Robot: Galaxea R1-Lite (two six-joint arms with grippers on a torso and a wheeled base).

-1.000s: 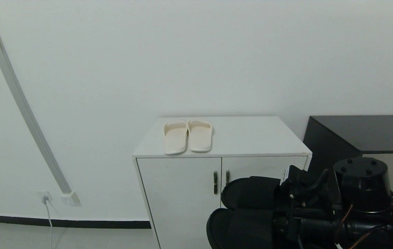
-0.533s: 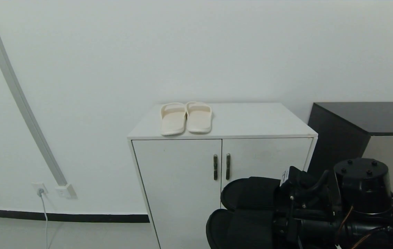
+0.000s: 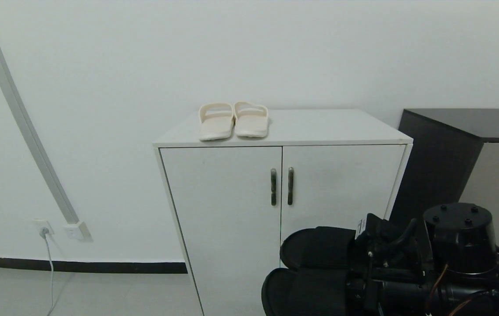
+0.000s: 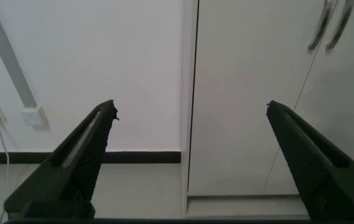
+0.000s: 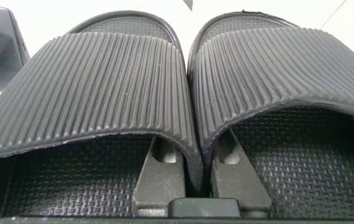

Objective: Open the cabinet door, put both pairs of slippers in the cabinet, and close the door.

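Head view shows the white cabinet point(image 3: 328, 125) with both doors closed and their two dark handles point(image 3: 273, 186) side by side at the centre seam. The cream slippers point(image 3: 234, 120) sit as a pair on the cabinet top, in its left half close to the front edge, touching each other, straps toward the wall. The black slippers point(image 3: 315, 263) are held in the right gripper point(image 5: 198, 180), seen against the lower part of the right door. In the right wrist view one finger runs into each slipper under its ribbed strap, and the two pinch the slippers' adjoining inner walls between them (a firm clamp, by the look of it). The left gripper point(image 4: 190, 109) hangs low beside the cabinet's left front corner, its fingers point(image 4: 80, 155) spread wide with nothing between them. A black unit point(image 3: 446, 145) stands just beside the cabinet's right side, and a wall socket point(image 3: 41, 228) sits low on the wall.
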